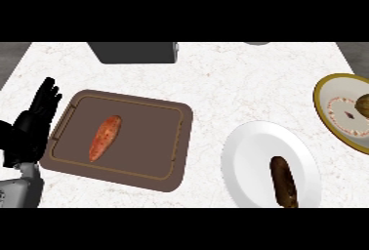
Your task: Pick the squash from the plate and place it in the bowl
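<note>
So the squash (283, 181) is lying on the white plate (249, 146), bottom right of the counter (216, 78). It's a dark brown, long, skinny thing in the lower right part of the plate. Its long axis runs almost straight up and down in the head view, with just a slight lean: the far end tips a bit left and the near end a bit right, down by the plate's lower rim. Nothing is touching it.

The bowl (326, 110) sits at the right edge, partly cut off, gold rim, near the plate but not touching it. There's a roundish brown thing (364, 105) inside it, can't tell what.

Only the left hand (29, 127) shows, over at the left edge just beside a brown tray (169, 146). Its fingers are straight and pointing up, holding nothing, well away from the plate. The right hand isn't visible anywhere.

On the tray there's an orange sweet potato (105, 137), tilted with its far end to the right. A dark grey box (133, 52) sits at the back.
</note>
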Controlling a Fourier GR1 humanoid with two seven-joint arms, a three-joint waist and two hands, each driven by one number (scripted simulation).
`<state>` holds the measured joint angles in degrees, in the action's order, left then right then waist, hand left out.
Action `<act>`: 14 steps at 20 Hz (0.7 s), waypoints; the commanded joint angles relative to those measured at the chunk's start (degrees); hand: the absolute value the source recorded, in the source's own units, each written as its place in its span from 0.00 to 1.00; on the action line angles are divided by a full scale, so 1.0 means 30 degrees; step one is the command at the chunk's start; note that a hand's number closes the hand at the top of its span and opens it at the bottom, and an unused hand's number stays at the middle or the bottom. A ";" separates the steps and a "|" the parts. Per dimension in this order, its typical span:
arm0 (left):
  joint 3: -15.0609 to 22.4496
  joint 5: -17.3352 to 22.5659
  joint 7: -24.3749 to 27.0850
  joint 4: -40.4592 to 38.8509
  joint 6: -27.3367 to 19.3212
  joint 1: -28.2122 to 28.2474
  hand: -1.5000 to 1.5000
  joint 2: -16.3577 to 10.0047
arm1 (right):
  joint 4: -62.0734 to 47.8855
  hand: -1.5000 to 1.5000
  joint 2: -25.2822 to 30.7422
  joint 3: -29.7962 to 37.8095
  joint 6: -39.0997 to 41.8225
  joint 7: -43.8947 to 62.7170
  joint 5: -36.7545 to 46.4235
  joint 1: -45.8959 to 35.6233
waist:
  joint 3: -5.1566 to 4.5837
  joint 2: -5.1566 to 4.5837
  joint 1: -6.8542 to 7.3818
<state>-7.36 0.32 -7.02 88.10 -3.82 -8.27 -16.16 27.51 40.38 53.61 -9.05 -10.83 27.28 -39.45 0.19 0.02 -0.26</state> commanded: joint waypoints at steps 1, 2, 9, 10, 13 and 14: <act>-0.0517 0.0070 0.0216 -0.1021 0.0198 -0.0866 0.50 -0.0427 | -0.0057 0.00 0.0008 0.2325 0.1080 -0.1957 -0.2802 0.1673 | -0.0031 -0.0038 -0.0232; 0.0340 -0.0561 0.0981 -0.0381 -0.0321 0.0482 0.50 0.0583 | -0.0242 0.00 0.2174 0.2427 0.2713 -0.1121 -0.2956 0.1826 | -0.0035 -0.0020 -0.0092; 0.0060 -0.0358 -0.0699 0.1042 -0.0322 0.0380 0.50 0.0350 | 0.0534 0.00 0.2583 0.4067 0.7142 -0.2471 -0.5717 0.7305 | -0.0051 0.0078 -0.0237; 0.0087 -0.0560 0.0736 -0.0264 -0.0001 0.0507 0.50 0.0418 | 0.0519 0.00 0.3003 0.4036 0.7707 -0.2035 -0.6060 0.7455 | -0.0062 0.0029 -0.0178; -0.0463 0.0228 -0.0884 0.1609 0.0478 0.0810 0.50 -0.0265 | -0.0036 0.00 0.2506 0.4951 1.0509 -0.3406 -0.7335 0.9512 | -0.0044 0.0085 -0.0199; -0.0422 -0.0081 -0.0828 -0.0329 0.0124 -0.1239 0.50 -0.0061 | -0.0211 0.00 0.3143 0.4905 1.0941 -0.3011 -0.7641 0.9247 | -0.0050 0.0003 -0.0269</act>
<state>-7.86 -0.20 -8.08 89.73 -3.57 -7.70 -15.85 28.04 48.04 66.30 16.06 -18.63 8.44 -16.15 0.04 0.17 -0.88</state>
